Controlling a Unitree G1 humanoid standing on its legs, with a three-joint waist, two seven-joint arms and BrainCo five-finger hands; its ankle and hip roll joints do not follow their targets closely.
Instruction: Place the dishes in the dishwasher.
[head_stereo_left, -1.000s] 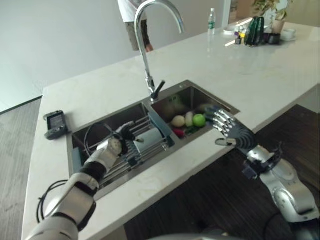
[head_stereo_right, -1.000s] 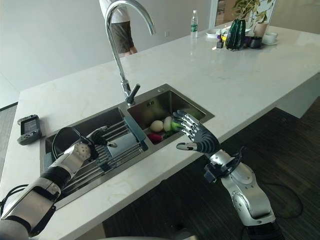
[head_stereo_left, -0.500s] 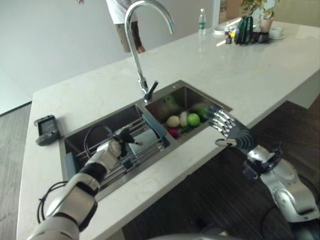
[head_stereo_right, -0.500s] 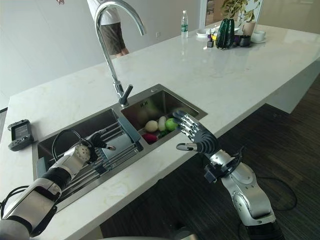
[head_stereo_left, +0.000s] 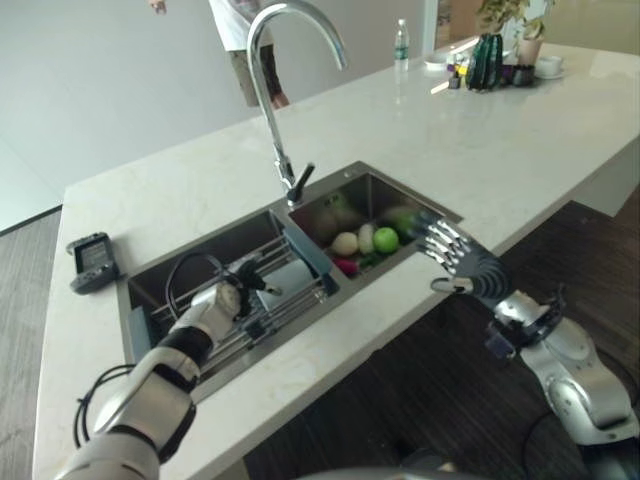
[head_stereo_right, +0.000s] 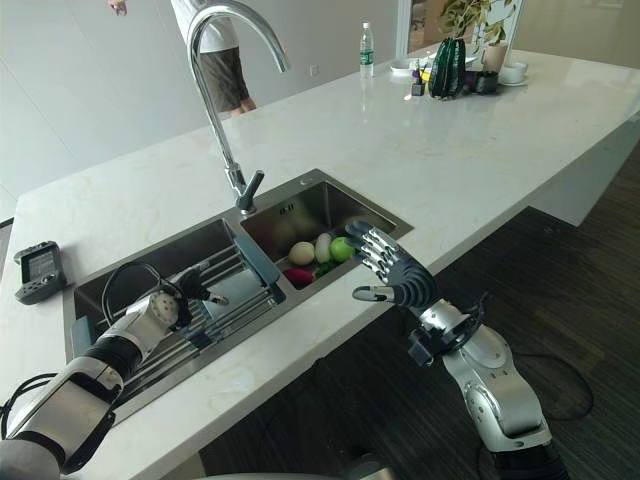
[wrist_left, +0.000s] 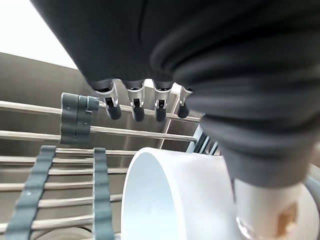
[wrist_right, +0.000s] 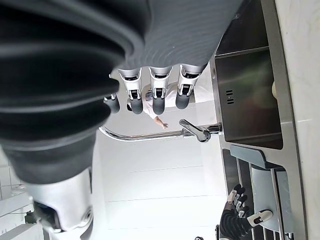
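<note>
A pale stone countertop (head_stereo_left: 480, 150) stretched away from me, and set into it was a steel double sink (head_stereo_left: 300, 250) with a tall curved faucet (head_stereo_left: 285, 90) rising behind the divider. A person (head_stereo_right: 222, 60) stood beyond the far edge of the counter.

In the left basin, a metal drying rack (head_stereo_left: 285, 305) with grey slats lay across the opening. My left hand (head_stereo_left: 225, 297) was down in that basin over the rack, its fingers (wrist_left: 135, 105) held out fairly straight and holding nothing. A white straight-sided container lay tipped on its side on the rack just under that hand; I could not tell whether my palm touched it.

The right basin held produce near its front wall: a pale round potato-like vegetable (head_stereo_left: 345, 243), a whitish one beside it, a green apple (head_stereo_left: 386, 239) and something red (head_stereo_left: 346, 265) lower down.

My right hand (head_stereo_left: 462, 268) hovered at the front lip of the right basin, near the apple, with fingers (wrist_right: 156, 95) spread and relaxed, holding nothing.

A dark handheld controller (head_stereo_left: 93, 261) lay on the counter to the left of the sink. At the far end of the counter stood a clear water bottle (head_stereo_left: 401, 42), a dark green vase (head_stereo_left: 489, 48) and a white cup on a saucer (head_stereo_left: 550, 66).
</note>
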